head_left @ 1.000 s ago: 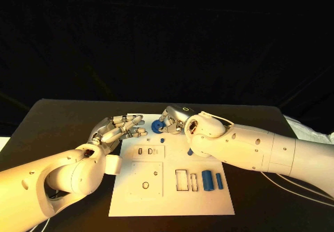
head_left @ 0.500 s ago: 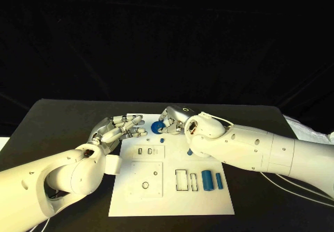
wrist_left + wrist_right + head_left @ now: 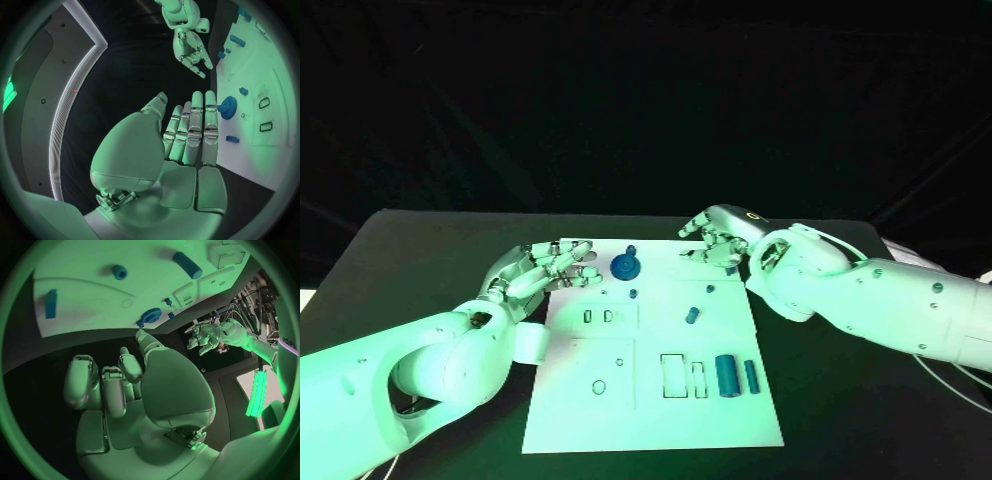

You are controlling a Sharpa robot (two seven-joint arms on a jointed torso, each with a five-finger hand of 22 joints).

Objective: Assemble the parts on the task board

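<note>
The white task board (image 3: 653, 400) lies in the middle of the table. A blue gear (image 3: 626, 267) stands near its far left corner, free of both hands; it also appears as the gear (image 3: 228, 107) and the gear (image 3: 150, 316) in the wrist views. My left hand (image 3: 545, 265) hovers at the board's left edge, fingers stretched toward the gear and apart, holding nothing. My right hand (image 3: 718, 240) hovers over the board's far right corner, fingers loosely bent and empty. A blue cylinder (image 3: 727, 374) and a blue bar (image 3: 751, 376) lie at the near right.
Small blue pieces (image 3: 691, 315) lie mid-board, with a tiny one (image 3: 633, 294) just below the gear. Several cut-out slots (image 3: 675, 374) sit in the board's near half. Black table (image 3: 430, 260) surrounds the board. My right forearm (image 3: 877, 300) crosses the table's right side.
My right hand has let go of the blue gear and drawn back to the right, off it. The gear stays standing on the board. My left hand has barely moved.
</note>
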